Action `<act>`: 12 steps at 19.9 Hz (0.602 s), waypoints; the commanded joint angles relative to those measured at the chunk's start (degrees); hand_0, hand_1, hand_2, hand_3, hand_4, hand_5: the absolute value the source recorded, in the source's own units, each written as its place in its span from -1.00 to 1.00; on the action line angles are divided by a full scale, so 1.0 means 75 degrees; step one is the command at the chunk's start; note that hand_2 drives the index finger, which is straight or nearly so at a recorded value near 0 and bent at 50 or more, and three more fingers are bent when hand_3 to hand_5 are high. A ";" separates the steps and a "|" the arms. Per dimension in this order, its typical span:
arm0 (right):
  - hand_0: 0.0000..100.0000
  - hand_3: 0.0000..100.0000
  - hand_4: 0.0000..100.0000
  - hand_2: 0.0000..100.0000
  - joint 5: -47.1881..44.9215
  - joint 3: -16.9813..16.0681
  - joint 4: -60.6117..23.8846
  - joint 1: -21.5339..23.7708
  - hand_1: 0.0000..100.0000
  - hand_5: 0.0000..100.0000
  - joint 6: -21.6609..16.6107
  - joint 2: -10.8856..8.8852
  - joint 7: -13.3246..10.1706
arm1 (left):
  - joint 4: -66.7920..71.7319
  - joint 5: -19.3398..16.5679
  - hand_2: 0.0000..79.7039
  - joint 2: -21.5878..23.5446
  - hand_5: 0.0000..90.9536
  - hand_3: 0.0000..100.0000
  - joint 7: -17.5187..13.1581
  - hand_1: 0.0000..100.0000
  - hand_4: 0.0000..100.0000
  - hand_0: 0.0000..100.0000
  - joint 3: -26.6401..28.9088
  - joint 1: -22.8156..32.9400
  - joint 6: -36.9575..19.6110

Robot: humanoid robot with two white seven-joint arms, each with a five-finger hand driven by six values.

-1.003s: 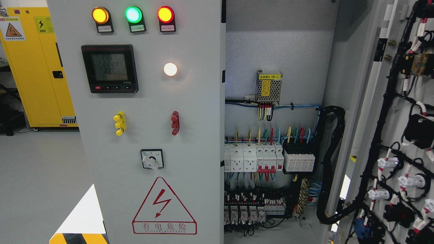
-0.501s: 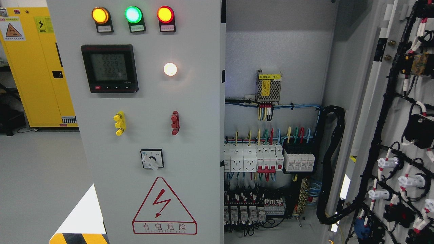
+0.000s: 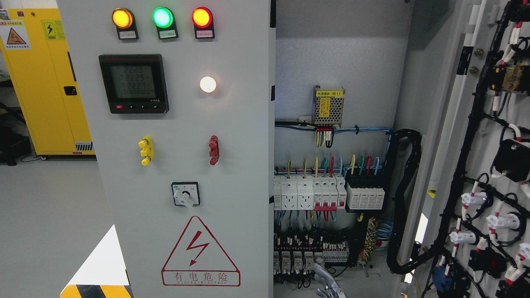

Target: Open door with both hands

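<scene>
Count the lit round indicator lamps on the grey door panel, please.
4: orange lamp, green lamp and red lamp along the top; white lamp right of the meter.

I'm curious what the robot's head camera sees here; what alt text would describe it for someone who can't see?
A grey electrical cabinet's right door stands swung open, exposing wired breakers, while its left door, with lit indicator lamps and a red lightning warning triangle, remains shut. Metallic robot fingertips rise at the bottom edge.
</scene>
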 commanded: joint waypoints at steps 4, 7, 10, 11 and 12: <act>-0.55 -1.00 -1.00 -1.00 -0.0017 -0.0273 0.0629 -0.1561 -1.00 -1.00 0.0236 0.0165 0.0089 | -0.0001 -0.0012 -1.00 -0.0200 -1.00 -0.96 0.0000 -1.00 -1.00 -1.00 0.0007 -0.0095 -0.0004; -0.55 -1.00 -1.00 -1.00 -0.0017 -0.0426 0.0958 -0.1983 -1.00 -1.00 0.0236 0.0282 0.0089 | 0.0010 0.0000 -1.00 -0.0177 -1.00 -0.96 0.0000 -1.00 -1.00 -1.00 0.0007 -0.0212 0.0008; -0.55 -1.00 -1.00 -1.00 -0.0028 -0.0426 0.1379 -0.2487 -1.00 -1.00 0.0364 0.0341 0.0101 | 0.0010 0.0000 -1.00 -0.0188 -1.00 -0.97 0.0000 -1.00 -1.00 -1.00 0.0007 -0.0224 0.0008; -0.55 -1.00 -1.00 -1.00 -0.0028 -0.0426 0.1508 -0.2639 -1.00 -1.00 0.0469 0.0399 0.0101 | 0.0010 0.0012 -1.00 -0.0188 -1.00 -0.97 0.0000 -1.00 -1.00 -1.00 0.0007 -0.0224 0.0008; -0.55 -1.00 -1.00 -1.00 -0.0028 -0.0426 0.1603 -0.2803 -1.00 -1.00 0.0540 0.0423 0.0101 | 0.0010 0.0012 -1.00 -0.0188 -1.00 -0.97 0.0000 -1.00 -1.00 -1.00 0.0007 -0.0224 0.0008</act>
